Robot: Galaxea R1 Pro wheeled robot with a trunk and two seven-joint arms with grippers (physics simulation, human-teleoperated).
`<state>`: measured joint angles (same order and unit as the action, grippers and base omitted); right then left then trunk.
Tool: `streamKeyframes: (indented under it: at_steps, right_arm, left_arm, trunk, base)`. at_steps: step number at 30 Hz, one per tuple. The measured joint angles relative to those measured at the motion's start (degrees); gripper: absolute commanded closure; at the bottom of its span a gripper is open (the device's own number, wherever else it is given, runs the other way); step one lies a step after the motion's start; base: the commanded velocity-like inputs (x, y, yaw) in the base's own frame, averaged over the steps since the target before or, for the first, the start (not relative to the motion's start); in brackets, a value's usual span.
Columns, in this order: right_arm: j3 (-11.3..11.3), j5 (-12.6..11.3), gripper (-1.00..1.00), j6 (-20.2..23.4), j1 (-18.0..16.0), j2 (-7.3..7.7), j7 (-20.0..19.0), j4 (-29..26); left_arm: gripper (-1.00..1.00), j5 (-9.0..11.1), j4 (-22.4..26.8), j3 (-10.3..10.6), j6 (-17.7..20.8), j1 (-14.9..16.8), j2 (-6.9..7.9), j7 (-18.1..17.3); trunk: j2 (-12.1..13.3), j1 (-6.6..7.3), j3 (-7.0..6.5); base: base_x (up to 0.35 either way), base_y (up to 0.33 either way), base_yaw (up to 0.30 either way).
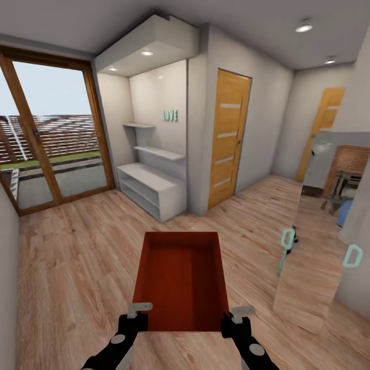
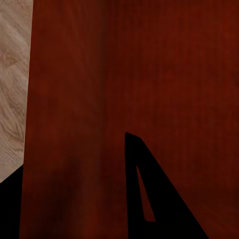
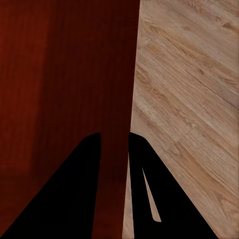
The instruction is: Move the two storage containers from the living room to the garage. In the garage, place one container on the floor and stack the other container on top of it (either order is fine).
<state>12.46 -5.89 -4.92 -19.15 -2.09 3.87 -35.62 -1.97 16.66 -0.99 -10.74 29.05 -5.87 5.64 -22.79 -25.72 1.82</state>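
Container [image 1: 181, 280] — an orange-red open-topped box — is held low in front of the robot over a light wood plank floor [image 1: 77, 246], its open top facing up. It is gripped at its near corners by both arms: the left gripper [image 1: 137, 312] is clamped on the near left wall, the right gripper [image 1: 237, 314] on the near right wall. In the right wrist view the thin red wall [image 3: 115, 149] is seen pinched between two dark fingers [image 3: 74, 189], narrowly set, with planks beside it. In the left wrist view one dark finger [image 2: 154, 199] is laid against the red inside of the box [image 2: 124, 74]. Farther off, white shelves [image 1: 149, 185] are set in an alcove, a wooden door [image 1: 227, 136] stands to their right, and wood-framed glass doors [image 1: 46, 133] are seen at far left.
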Motion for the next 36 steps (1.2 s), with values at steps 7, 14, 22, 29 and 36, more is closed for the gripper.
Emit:
streamKeyframes:
  at_steps: [7, 14, 22, 29, 36]
  right_arm:
    - [0.01, -0.02, 1.0, 0.0, 0.0, -0.02, 0.02, 0.01]
    - [-0.01, 0.0, 1.0, 0.0, 0.0, -0.01, 0.01, 0.0]
    - [0.0, -0.02, 1.0, 0.0, 0.0, 0.0, 0.0, 0.0]
    - [0.0, -0.01, 1.0, 0.05, 0.0, 0.0, -0.01, 0.0]
    - [0.02, -0.07, 1.0, 0.03, 0.01, 0.01, 0.03, 0.0]
  left_arm:
    - [1.0, 0.0, -0.01, 0.0, 0.0, 0.0, 0.02, -0.03]
    - [1.0, 0.0, 0.01, 0.0, 0.0, 0.0, 0.01, -0.01]
    - [1.0, 0.0, 0.01, 0.01, 0.01, 0.0, 0.0, 0.0]
    - [1.0, 0.0, 0.03, 0.01, 0.07, 0.0, 0.0, 0.01]
    - [1.0, 0.01, 0.02, 0.03, 0.08, 0.01, 0.0, 0.01]
  trunk:
    - [0.0, 0.0, 0.0]
    - [0.0, 0.0, 0.0]
    - [0.0, 0.0, 0.0]
    - [0.0, 0.0, 0.0]
    - [0.0, 0.0, 0.0]
  base:
    - [0.326, 0.025, 0.0]
    - [0.329, 0.0, 0.0]
    - [0.329, 0.048, 0.0]
    - [0.321, 0.127, 0.0]
    - [0.304, 0.185, -0.179]
